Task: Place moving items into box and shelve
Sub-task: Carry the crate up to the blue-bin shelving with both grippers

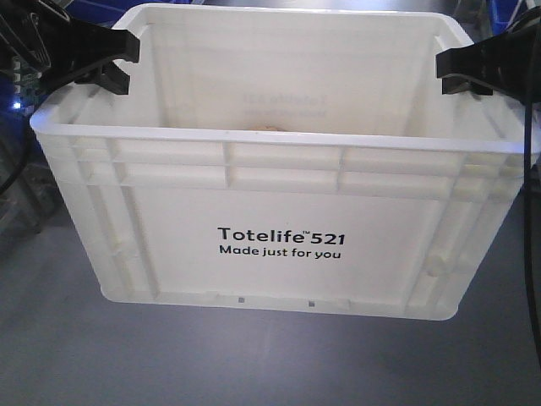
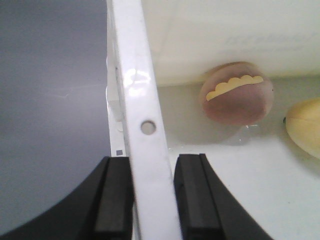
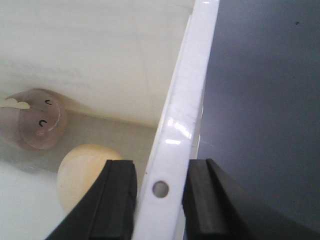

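The box (image 1: 279,245), a white tote printed "Totelife 521", fills the front view and seems to hang slightly above the grey surface. My left gripper (image 1: 114,63) is shut on its left rim (image 2: 142,100), one finger on each side of the wall. My right gripper (image 1: 456,72) is shut the same way on the right rim (image 3: 187,100). Two moving items lie inside: a pinkish-brown bun (image 2: 237,95) with a yellow scalloped patch and a pale yellow bun (image 2: 305,127). The right wrist view shows the pinkish bun (image 3: 37,117) and the yellow bun (image 3: 85,172) near the wall.
A dark grey surface (image 1: 254,364) spreads under and in front of the tote. Blue bins (image 1: 97,8) show behind it at the top left and top right. A black cable (image 1: 532,254) hangs down the right edge.
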